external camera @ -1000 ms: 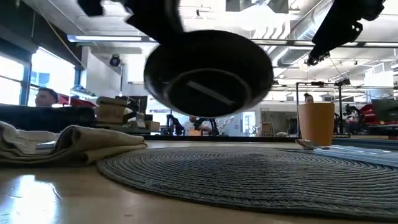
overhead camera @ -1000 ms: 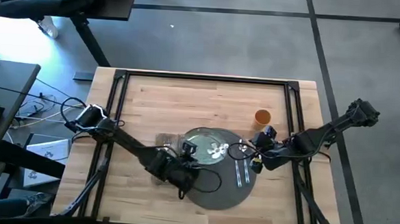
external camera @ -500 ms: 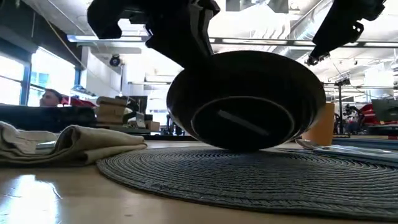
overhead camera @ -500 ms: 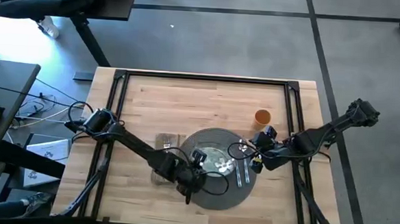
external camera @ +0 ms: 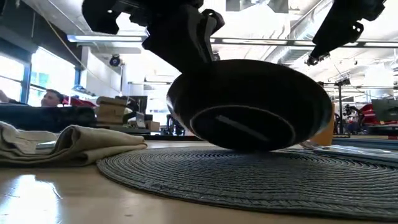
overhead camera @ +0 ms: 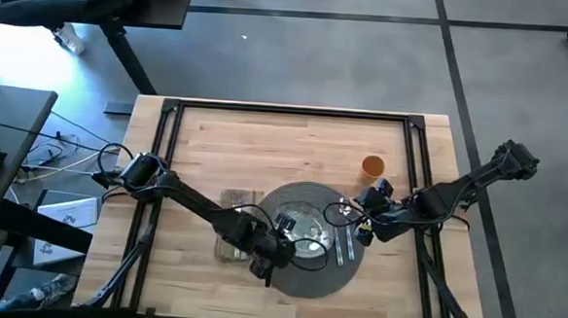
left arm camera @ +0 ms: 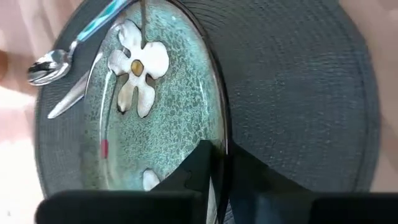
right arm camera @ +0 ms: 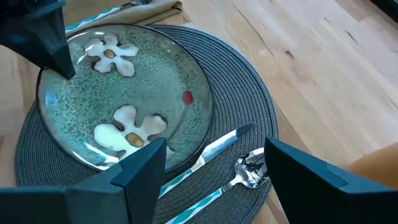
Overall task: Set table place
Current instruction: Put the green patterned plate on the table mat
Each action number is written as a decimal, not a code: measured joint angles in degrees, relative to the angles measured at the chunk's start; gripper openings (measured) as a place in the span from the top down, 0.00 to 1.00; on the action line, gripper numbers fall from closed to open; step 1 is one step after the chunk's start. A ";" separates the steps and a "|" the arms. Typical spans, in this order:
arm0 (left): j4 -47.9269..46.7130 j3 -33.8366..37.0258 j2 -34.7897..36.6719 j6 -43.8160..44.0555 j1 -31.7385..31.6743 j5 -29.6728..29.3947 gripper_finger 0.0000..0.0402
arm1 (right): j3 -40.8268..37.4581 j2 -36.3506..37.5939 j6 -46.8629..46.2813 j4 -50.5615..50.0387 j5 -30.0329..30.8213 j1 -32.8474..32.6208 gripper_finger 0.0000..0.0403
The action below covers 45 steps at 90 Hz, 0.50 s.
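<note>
The left gripper [overhead camera: 277,250], pinching the plate's [overhead camera: 305,229] rim, has lowered it, tilted, almost onto the placemat [overhead camera: 307,275]; right gripper [overhead camera: 358,231] hovers spread beside it; release looks next.

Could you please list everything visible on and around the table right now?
Table: one, light wood, black frame.
Placemat: one, dark grey, woven, front centre.
Plate: one, green with white flowers, on the placemat, tilted.
Napkin: one, tan, left of the placemat.
Knife: one, on the placemat's right side.
Spoon: one, beside the knife.
Cup: one, orange, right rear.
Left gripper: shut on the plate's rim.
Right gripper: open, above the cutlery.
</note>
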<state>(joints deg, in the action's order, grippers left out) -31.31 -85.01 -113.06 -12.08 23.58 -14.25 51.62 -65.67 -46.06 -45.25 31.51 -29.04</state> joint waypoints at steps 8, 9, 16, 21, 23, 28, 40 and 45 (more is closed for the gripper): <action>0.00 0.00 -0.04 -0.02 -0.33 2.39 0.88 | 0.00 0.00 0.00 0.00 0.00 -0.02 0.38; 0.00 0.00 -0.04 -0.02 -0.33 2.53 0.87 | 0.00 0.00 0.00 0.00 0.00 0.00 0.38; 0.00 0.00 -0.04 0.00 -0.40 3.18 0.83 | 0.00 0.00 0.00 0.00 -0.02 -0.02 0.38; 0.00 0.00 -0.04 -0.02 -0.55 3.94 0.80 | 0.00 0.00 0.00 0.00 -0.01 0.00 0.38; 0.00 0.00 -0.04 -0.02 -0.65 4.37 0.79 | 0.00 0.00 0.00 0.00 -0.01 -0.01 0.38; 0.00 0.00 -0.04 -0.02 -0.83 5.96 0.76 | 0.00 0.00 0.00 0.00 -0.01 -0.01 0.38; 0.22 -0.11 -0.79 -0.04 -1.20 8.38 0.69 | 0.00 0.00 0.00 0.02 -0.02 0.00 0.38; 0.62 -0.11 -1.40 -0.04 -1.40 9.03 0.67 | -0.02 0.00 0.00 0.02 0.00 -0.01 0.38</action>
<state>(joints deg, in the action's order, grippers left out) -30.69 -85.12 -114.46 -12.13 22.18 -5.22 51.59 -65.67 -46.06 -45.23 31.51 -29.05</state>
